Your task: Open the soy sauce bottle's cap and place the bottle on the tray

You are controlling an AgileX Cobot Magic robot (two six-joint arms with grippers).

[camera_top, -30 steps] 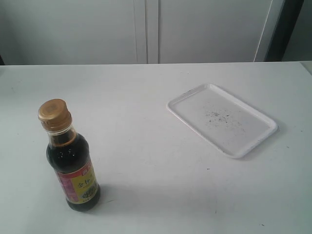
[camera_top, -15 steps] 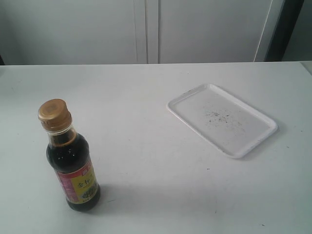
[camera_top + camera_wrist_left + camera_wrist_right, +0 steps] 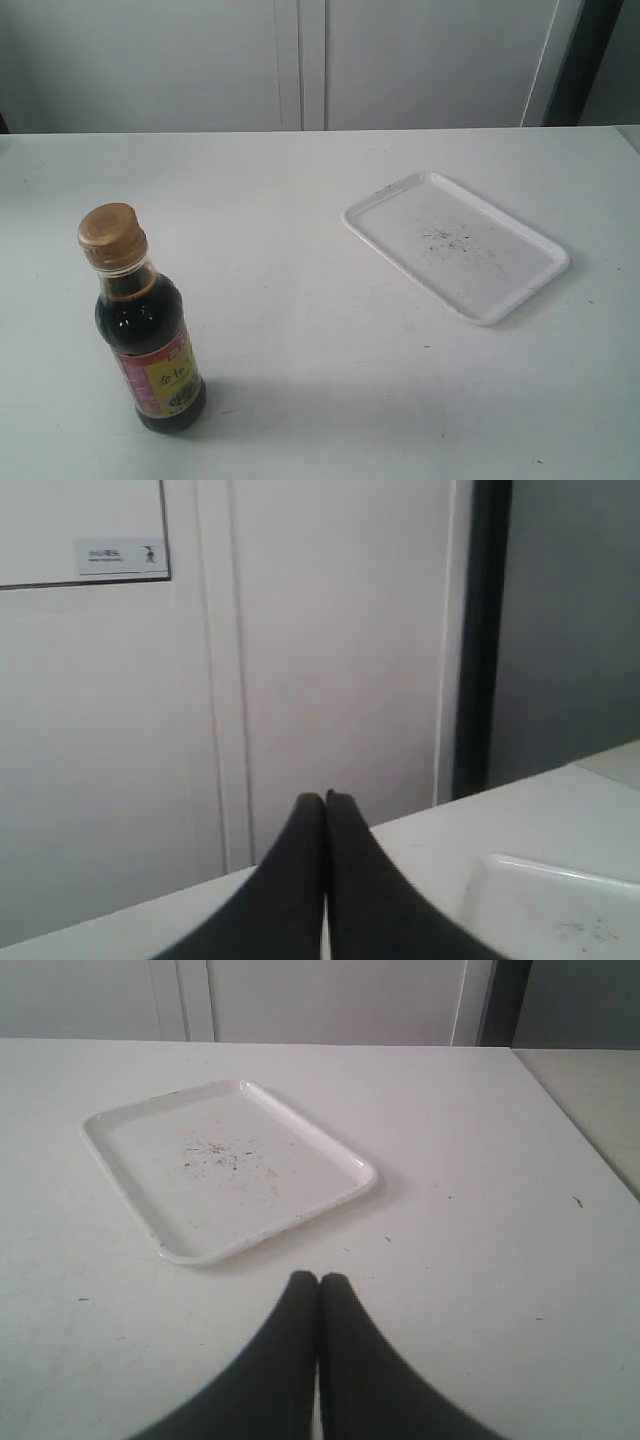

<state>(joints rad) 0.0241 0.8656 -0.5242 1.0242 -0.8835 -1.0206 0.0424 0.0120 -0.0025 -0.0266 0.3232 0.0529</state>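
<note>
The soy sauce bottle (image 3: 150, 340) stands straight up on the white table (image 3: 300, 330), on the left side of the exterior view. Its cap (image 3: 112, 235) is shut. The tray (image 3: 400, 225) lies well apart from it, over on the right, with nothing on it but small dark specks.

No arm is near the bottle. The left gripper (image 3: 325, 802) has its two fingers pressed together and holds nothing. The right gripper (image 3: 318, 1282) is pinched closed too, with nothing in it, and it looks down toward the tray.

The bottle is tall and thin, so a bump near the top could knock it over. If one gripper pushes the cap up while nothing holds the body, the whole bottle may slide or fall. The glass is smooth and might slip in a weak grip. Once the cap is open, a tilt on the way to the tray could spill dark sauce on the table.
</note>
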